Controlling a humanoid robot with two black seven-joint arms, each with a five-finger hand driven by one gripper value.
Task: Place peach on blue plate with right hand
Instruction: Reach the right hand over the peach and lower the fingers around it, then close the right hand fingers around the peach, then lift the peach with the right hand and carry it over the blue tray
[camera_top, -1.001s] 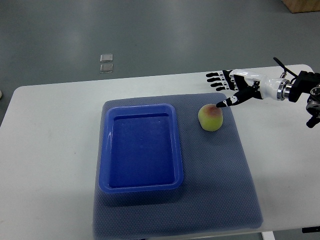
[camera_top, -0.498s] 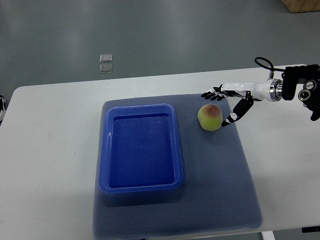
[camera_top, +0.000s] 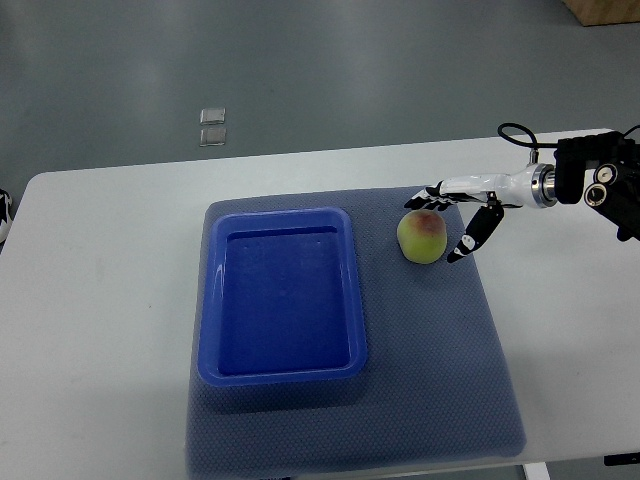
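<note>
A yellow-green peach (camera_top: 422, 237) with a red blush rests on the grey mat, just right of the blue plate (camera_top: 281, 374), a deep rectangular tray holding nothing. My right hand (camera_top: 440, 220) reaches in from the right edge and is open around the peach: its fingers (camera_top: 424, 198) lie along the peach's far side and its thumb (camera_top: 468, 236) hangs down at the peach's right side. The hand has not closed on the fruit. My left arm is out of view.
The grey textured mat (camera_top: 440, 380) covers the middle of the white table (camera_top: 100, 300). Two small clear squares (camera_top: 212, 125) lie on the floor beyond the table's far edge. A dark object (camera_top: 3, 205) shows at the left edge.
My right hand has turned and come down around the peach; the fingers moved to its far side and the thumb swung from its top to its right side. The peach has stayed put.
</note>
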